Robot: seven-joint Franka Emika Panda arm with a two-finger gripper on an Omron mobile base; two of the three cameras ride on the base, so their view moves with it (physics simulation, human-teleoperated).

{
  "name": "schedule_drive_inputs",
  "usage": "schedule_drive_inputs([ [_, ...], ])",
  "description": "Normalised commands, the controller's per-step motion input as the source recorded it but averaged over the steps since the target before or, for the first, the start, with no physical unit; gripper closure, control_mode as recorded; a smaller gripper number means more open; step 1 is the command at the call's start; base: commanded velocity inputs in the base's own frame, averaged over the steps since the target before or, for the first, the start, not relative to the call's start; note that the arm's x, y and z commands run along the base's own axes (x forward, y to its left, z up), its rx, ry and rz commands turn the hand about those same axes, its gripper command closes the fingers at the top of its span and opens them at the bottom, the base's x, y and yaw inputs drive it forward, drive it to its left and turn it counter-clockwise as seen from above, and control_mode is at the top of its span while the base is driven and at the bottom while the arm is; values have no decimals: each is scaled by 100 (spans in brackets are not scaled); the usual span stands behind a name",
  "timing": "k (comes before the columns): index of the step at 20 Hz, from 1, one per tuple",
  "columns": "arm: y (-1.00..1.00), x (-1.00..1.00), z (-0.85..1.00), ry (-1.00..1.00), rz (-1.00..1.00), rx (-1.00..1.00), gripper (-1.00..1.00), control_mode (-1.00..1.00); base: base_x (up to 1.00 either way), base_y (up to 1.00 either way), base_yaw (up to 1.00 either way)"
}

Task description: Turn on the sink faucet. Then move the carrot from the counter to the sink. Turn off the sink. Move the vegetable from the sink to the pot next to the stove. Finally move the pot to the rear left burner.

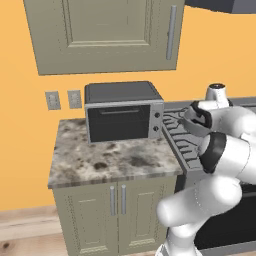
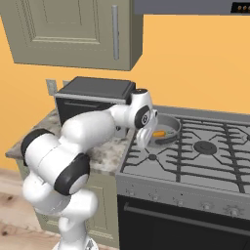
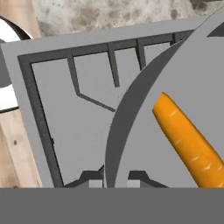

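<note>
Carrot [image 3: 188, 140] lies in pot [image 2: 165, 130]; gripper [image 3: 115, 181] pinches pot's rim over stove [image 2: 195, 161]. Rear left burner placement remains unconfirmed.

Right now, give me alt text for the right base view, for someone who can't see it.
A small shallow round dark-grey metal pot holding a thin orange carrot is held above the left side of a wide grey gas stove. The white robot arm reaches over it, gripper shut on the pot's near rim, with a black-and-silver microwave behind.
</note>
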Motion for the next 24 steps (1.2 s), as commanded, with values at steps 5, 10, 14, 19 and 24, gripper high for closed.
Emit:
schedule_drive_inputs([
  [5, -2, 62, -21, 0, 0, 0, 100, -100, 0, 0, 0],
  [10, -7, 55, -29, -5, 0, 0, 100, -100, 0, 0, 0],
  [14, -8, 49, -17, -8, 1, 0, 100, -100, 0, 0, 0],
  [19, -7, 50, -6, -2, 2, 1, 100, -100, 0, 0, 0],
  [24, -2, 48, 0, 0, 6, 1, 100, -100, 0, 0, 0],
])
